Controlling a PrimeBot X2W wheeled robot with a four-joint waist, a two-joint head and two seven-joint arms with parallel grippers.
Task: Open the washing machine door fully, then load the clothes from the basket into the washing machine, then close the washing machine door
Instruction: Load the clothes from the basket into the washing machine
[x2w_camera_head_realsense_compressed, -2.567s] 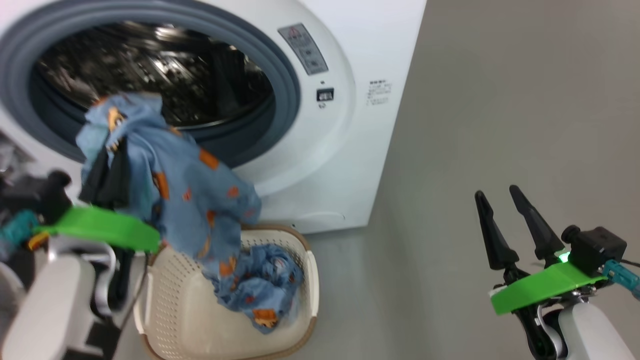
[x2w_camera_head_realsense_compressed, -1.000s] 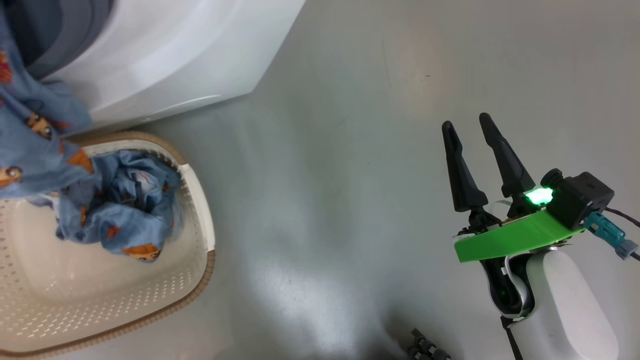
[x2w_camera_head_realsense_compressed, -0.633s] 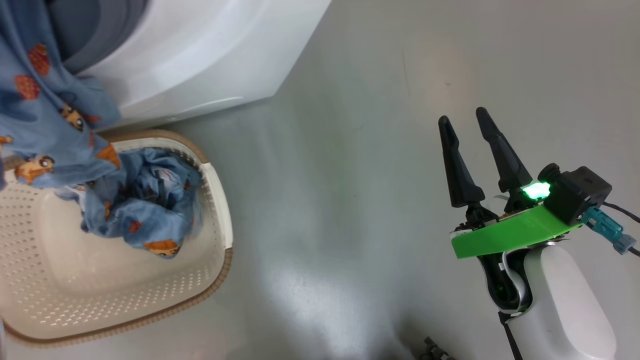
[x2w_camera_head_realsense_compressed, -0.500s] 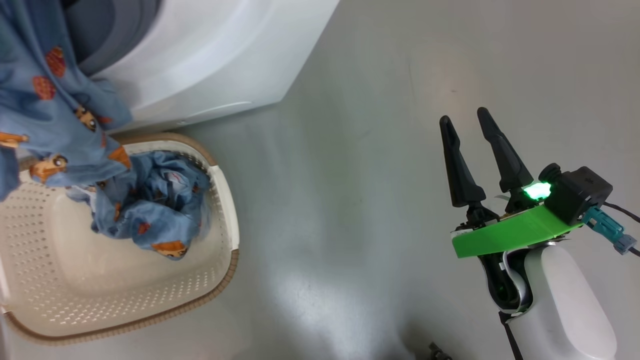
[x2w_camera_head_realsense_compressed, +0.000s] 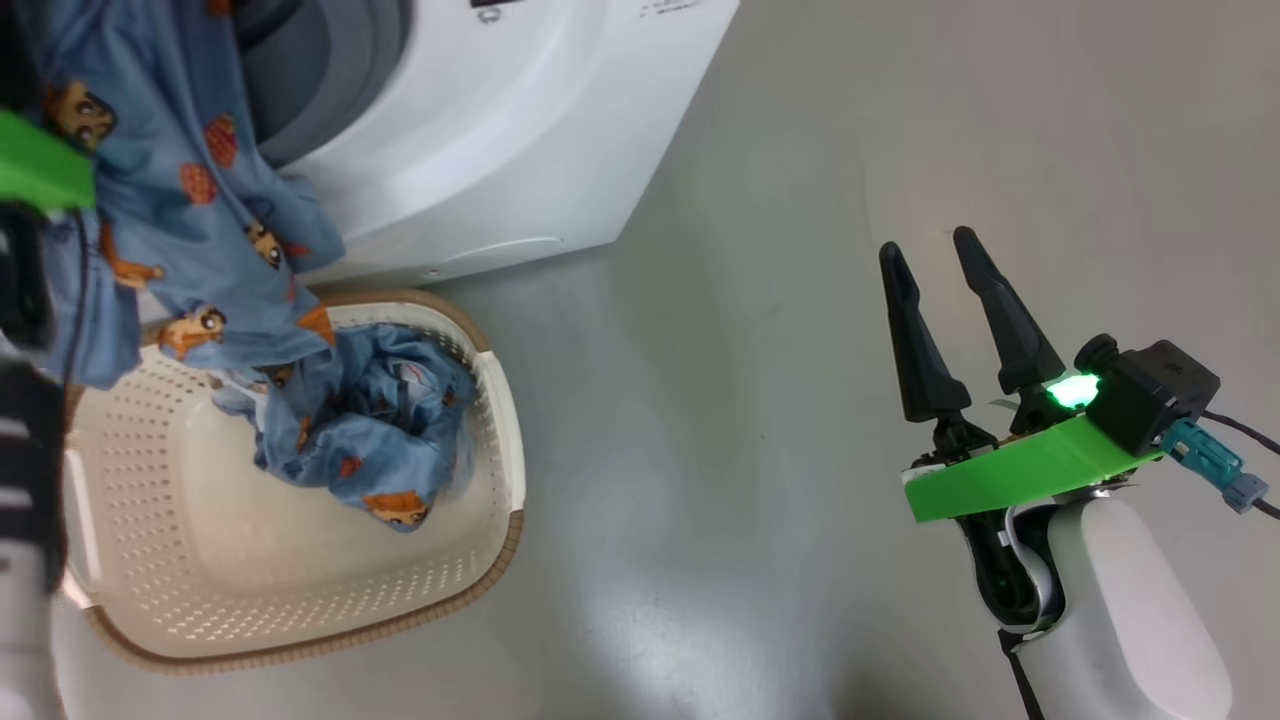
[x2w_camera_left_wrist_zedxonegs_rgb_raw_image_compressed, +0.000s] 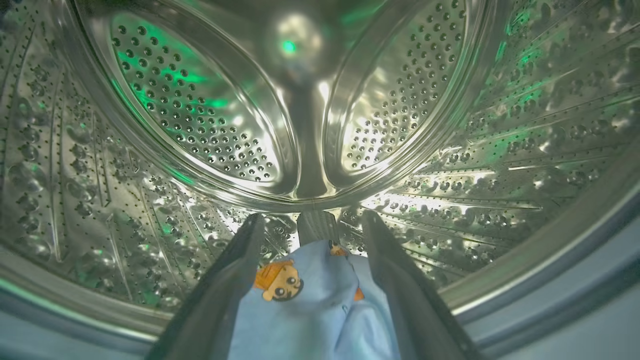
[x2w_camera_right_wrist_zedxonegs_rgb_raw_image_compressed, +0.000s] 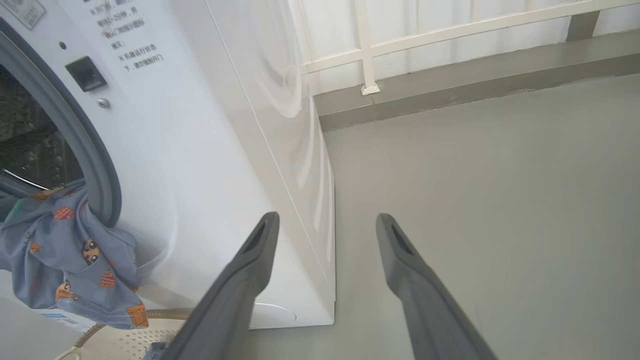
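left fingers (x2w_camera_left_wrist_zedxonegs_rgb_raw_image_compressed: 225, 290) spread wide in washing machine (x2w_camera_left_wrist_zedxonegs_rgb_raw_image_compressed: 200, 125), clothes (x2w_camera_left_wrist_zedxonegs_rgb_raw_image_compressed: 310, 310) between them, right fingers (x2w_camera_right_wrist_zedxonegs_rgb_raw_image_compressed: 250, 270) open, empty

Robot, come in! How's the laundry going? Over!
Left tool open inside the drum. Right tool open, idle. Clothes hang from the drum's mouth down into the basket.

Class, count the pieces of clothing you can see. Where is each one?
2. One blue printed garment hangs from the washing machine opening onto the basket; a second garment lies crumpled inside it. They touch, so more could be hidden.
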